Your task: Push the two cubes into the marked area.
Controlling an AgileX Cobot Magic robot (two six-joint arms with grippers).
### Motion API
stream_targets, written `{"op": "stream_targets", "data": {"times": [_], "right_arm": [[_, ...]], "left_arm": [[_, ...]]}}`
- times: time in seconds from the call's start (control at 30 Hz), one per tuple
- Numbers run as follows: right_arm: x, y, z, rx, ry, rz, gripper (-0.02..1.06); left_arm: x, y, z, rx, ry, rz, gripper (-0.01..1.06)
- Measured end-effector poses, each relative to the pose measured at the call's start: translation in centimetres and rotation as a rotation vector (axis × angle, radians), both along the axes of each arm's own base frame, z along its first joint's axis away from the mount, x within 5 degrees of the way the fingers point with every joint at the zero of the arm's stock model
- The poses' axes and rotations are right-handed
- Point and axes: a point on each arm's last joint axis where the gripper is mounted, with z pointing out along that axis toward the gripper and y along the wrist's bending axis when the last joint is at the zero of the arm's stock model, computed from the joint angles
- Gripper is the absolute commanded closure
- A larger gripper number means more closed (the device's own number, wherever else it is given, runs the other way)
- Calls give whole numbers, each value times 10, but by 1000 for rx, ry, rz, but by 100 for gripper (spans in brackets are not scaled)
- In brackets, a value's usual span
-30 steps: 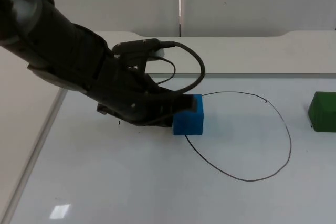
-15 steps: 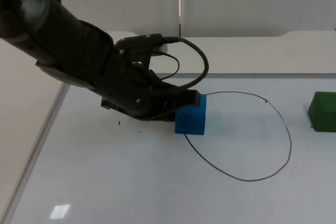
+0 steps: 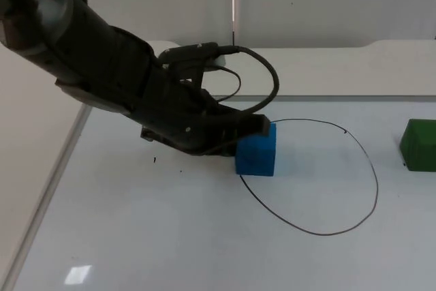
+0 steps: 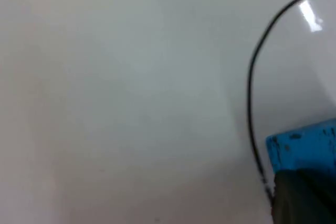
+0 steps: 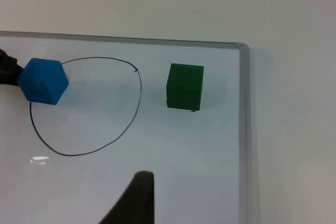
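Observation:
A blue cube [image 3: 257, 153] sits across the left edge of the black drawn loop [image 3: 377, 182] on the white board. My left gripper [image 3: 257, 126] is shut and presses against the cube's upper left side. The left wrist view has the blue cube [image 4: 304, 148] right in front of the gripper, beside the loop line [image 4: 251, 93]. A green cube [image 3: 419, 144] stands outside the loop at the far right. My right gripper [image 5: 137, 203] waits above the table, away from the green cube [image 5: 185, 86], the blue cube [image 5: 43, 81] and the loop [image 5: 140, 85].
The board has a raised pale frame along its left side [image 3: 54, 182], its far side [image 3: 340, 98] and its right side [image 5: 244, 129]. The grey partition wall [image 3: 327, 5] rises behind the table.
The left arm has slid to the right, pushing the blue cube a short way toward the loop. The green cube has stayed where it was.

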Motion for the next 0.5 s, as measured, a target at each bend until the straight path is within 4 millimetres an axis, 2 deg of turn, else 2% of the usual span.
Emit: {"op": "stream_targets", "data": {"times": [0.13,0.5], "right_arm": [[0,0,0,0,0,0,-1],[0,0,0,0,0,0,-1]], "left_arm": [[-5,-9,0,0,-3,-28,105],[-2,-14,6,-33,-12,-39,105]]}}
